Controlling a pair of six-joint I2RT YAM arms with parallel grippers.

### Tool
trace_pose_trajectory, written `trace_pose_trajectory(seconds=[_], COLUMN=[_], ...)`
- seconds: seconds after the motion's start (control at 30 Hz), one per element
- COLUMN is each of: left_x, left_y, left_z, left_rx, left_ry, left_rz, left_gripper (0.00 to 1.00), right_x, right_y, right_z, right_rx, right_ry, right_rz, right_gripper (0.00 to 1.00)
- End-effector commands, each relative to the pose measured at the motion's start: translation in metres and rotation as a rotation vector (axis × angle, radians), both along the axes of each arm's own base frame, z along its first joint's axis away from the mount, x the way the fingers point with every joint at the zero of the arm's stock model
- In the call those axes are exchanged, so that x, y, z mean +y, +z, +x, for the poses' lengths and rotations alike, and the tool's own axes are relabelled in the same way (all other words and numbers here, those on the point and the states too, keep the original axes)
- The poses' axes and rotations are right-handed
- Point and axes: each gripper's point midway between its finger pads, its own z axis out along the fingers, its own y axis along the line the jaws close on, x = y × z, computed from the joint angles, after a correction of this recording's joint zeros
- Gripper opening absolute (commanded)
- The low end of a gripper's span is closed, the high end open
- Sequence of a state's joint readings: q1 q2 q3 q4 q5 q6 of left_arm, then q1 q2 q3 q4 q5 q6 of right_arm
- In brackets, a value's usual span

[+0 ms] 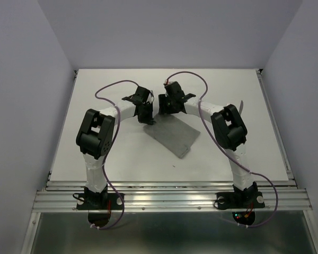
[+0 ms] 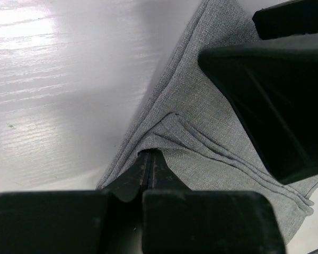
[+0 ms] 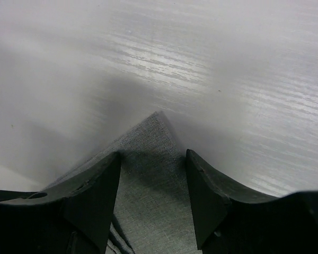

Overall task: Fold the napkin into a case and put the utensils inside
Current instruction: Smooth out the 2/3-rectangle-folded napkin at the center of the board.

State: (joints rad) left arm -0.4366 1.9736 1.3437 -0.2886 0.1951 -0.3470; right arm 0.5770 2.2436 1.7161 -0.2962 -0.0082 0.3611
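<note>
The grey napkin (image 1: pixel 173 135) lies folded in layers on the table, slanting from the middle toward the near right. My left gripper (image 1: pixel 147 117) is at its far left corner, and in the left wrist view the gripper (image 2: pixel 150 154) is shut, pinching a raised fold of the cloth (image 2: pixel 212 132). My right gripper (image 1: pixel 164 108) is at the far corner, and in the right wrist view the gripper (image 3: pixel 152 159) is open, its fingers straddling the cloth's pointed corner (image 3: pixel 148 201). A utensil shows partly behind the right arm.
The white table (image 1: pixel 228 95) is walled in by pale panels on the left, back and right. A metal rail (image 1: pixel 169 198) runs along the near edge by the arm bases. The right gripper's black body (image 2: pixel 265 95) crowds the left wrist view.
</note>
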Motion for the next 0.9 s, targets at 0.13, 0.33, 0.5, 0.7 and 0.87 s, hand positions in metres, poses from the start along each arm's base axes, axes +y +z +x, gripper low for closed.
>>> trace_pose_trajectory(seconds=[0.13, 0.33, 0.5, 0.7, 0.87], left_x=[-0.002, -0.005, -0.01, -0.019, -0.02], left_y=[0.006, 0.006, 0.006, 0.01, 0.016], left_z=[0.013, 0.014, 0.013, 0.007, -0.003], left_rx=[-0.026, -0.023, -0.025, -0.02, -0.021], left_ry=[0.007, -0.001, -0.004, -0.027, -0.034], left_rz=[-0.006, -0.018, -0.033, -0.02, -0.036], left_gripper=[0.0, 0.0, 0.0, 0.0, 0.0], right_x=[0.008, 0.004, -0.013, -0.031, -0.043], right_y=[0.006, -0.003, -0.013, -0.014, -0.005], right_z=[0.006, 0.001, -0.015, -0.048, -0.066], right_rx=[-0.032, -0.006, 0.021, 0.055, 0.055], right_ry=[0.024, 0.002, -0.113, -0.157, -0.161], right_rz=[0.016, 0.008, 0.027, 0.059, 0.065], right_gripper=[0.52, 0.24, 0.24, 0.23, 0.26])
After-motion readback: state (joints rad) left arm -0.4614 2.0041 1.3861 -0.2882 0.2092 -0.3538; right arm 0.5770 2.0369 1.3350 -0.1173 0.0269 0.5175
